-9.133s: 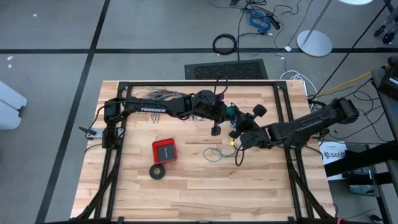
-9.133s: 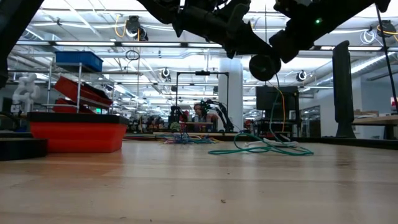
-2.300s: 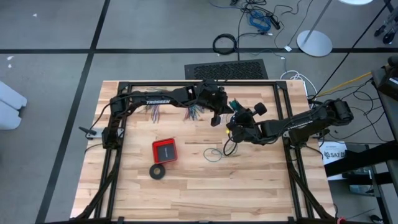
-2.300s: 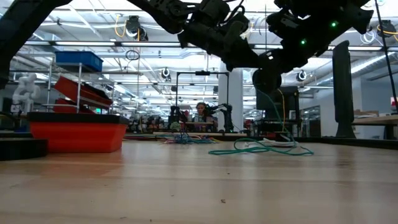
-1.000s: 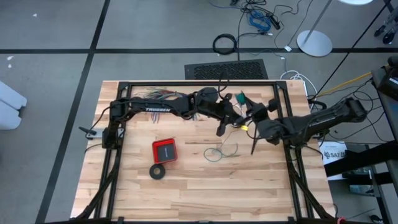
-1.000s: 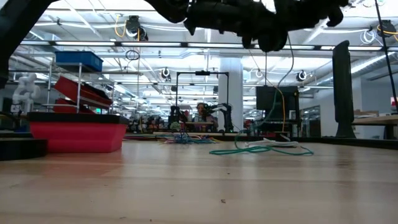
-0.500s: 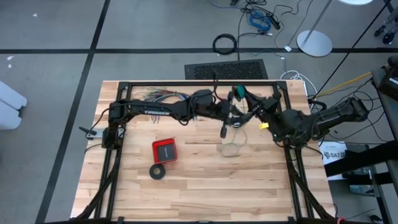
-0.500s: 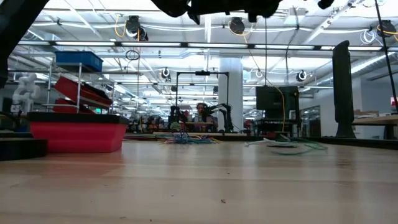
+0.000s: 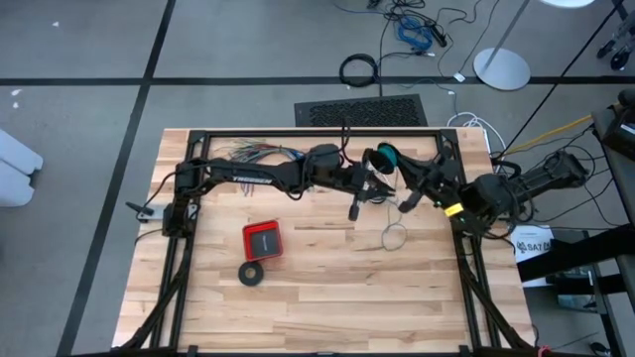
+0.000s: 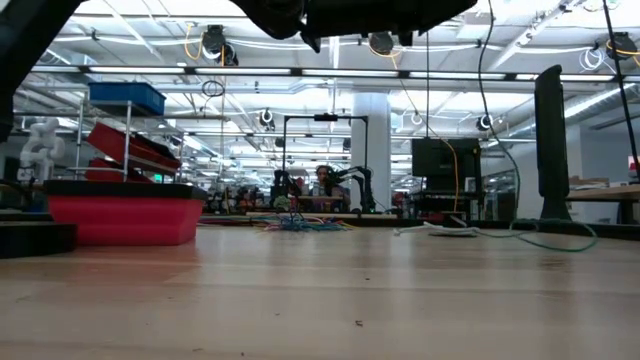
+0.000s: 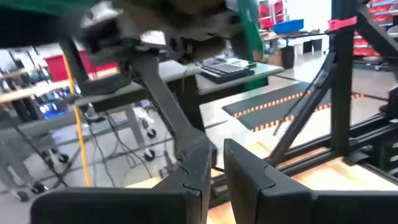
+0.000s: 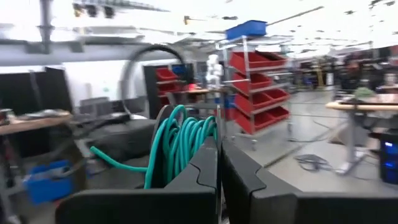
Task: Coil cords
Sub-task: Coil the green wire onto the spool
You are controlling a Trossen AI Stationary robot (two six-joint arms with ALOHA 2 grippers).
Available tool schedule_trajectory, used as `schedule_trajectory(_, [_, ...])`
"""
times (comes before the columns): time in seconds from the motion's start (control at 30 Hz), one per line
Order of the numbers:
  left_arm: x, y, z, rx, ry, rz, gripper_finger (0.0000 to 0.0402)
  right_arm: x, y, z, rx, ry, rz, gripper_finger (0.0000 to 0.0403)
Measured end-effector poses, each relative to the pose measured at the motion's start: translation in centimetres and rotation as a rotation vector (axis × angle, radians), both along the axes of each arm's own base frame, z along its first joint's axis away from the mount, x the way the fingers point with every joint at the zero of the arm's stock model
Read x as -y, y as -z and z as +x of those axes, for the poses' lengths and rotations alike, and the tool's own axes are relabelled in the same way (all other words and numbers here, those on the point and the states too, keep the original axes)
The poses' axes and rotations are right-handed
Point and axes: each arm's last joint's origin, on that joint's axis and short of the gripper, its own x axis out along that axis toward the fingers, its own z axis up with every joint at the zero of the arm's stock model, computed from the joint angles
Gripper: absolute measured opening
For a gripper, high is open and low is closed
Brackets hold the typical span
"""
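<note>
Teal-green wire (image 12: 180,146) coiled, pinched in clenched right gripper (image 12: 219,163); left gripper (image 11: 214,167) nearly closed, seemingly empty

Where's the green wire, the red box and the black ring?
green wire (image 12: 183,144), right wrist view, on its bunched loops.
red box (image 9: 263,240), high view, on its middle.
black ring (image 9: 251,273), high view, on its band.

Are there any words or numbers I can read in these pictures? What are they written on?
"TROSSEN": white letters on the left arm, small but just readable in the high view.
A white tag lies past the table's right edge; its large dark letters start "SA", but the last character, partly cut off, is too unclear to read.
The red box shows no readable text.
The low view and both wrist views show no readable text.
</note>
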Motion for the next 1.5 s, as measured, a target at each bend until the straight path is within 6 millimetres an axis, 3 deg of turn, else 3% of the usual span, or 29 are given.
schedule_trajectory(0.23, [-2.6, 0.0, -0.5, 0.008, 0.037, 0.023, 0.0052, -0.7, -0.3, -0.8, 0.003, -0.044, -0.003, 0.0])
schedule_trajectory(0.5, [-3.5, 0.3, -1.2, -0.042, 0.295, -0.028, 0.0052, -0.5, -0.7, -1.5, -0.004, -0.033, -0.026, 0.0])
schedule_trajectory(0.73, [-2.0, 0.7, -0.8, -0.027, 0.365, 0.034, 0.0062, -0.5, -0.8, -1.6, 0.001, -0.041, -0.028, 0.0])
schedule_trajectory(0.9, [-0.9, 0.9, -0.3, 0.014, 0.294, 0.101, 0.01, -0.7, -0.6, -1.2, 0.009, -0.075, -0.025, 0.0])
schedule_trajectory(1.1, [-1.1, 1.0, -0.3, -0.002, 0.288, 0.06, 0.0141, -1.1, -0.2, -0.6, 0.016, -0.108, -0.014, 0.0])
schedule_trajectory(1.5, [-0.5, 1.1, -0.2, -0.045, 0.303, -0.02, 0.0145, -1.6, 0.3, 1.7, 0.069, -0.179, -0.037, 0.0])
